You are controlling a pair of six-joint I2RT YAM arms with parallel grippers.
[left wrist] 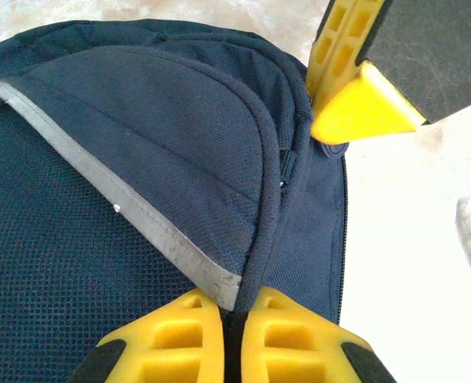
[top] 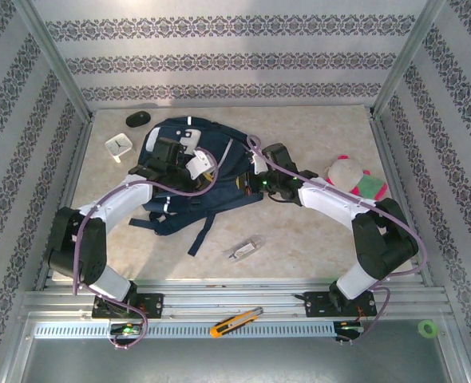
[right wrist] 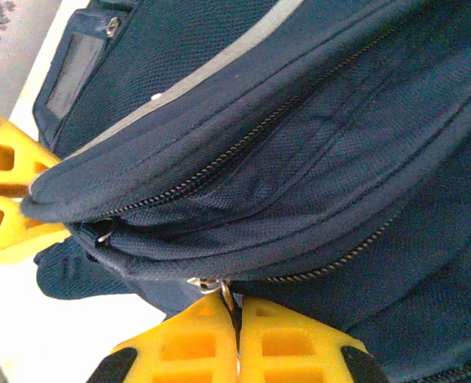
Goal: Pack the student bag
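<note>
Top external view puts the backpack (top: 219, 182) flat in the middle of the table, between the two arms, with its straps trailing toward the near edge. Both arms reach in over it.

From the left wrist, the left gripper (left wrist: 237, 307) has its fingers clenched on the seam of the front pocket, just where the grey stripe (left wrist: 140, 215) ends. From the right wrist, the right gripper (right wrist: 234, 319) is clamped on a small metal zip pull (right wrist: 223, 294) at the edge of the backpack, and the zips that run across that view look open along the stretch I can see.

Nothing looks packed yet, as far as I can tell. Loose things lie around on the table: a small clear packet (top: 246, 249) near the straps, a white square dish (top: 119, 145) and a dark oval object (top: 137, 119) at the far left, and a pink, white and green soft bundle (top: 353, 177) on the right. An orange knife (top: 235, 321) rests on the front rail.

My reading is that the job is at its opening step: one side holds the fabric steady, the other is set to draw a zip. Loading and closing are both left to do.
</note>
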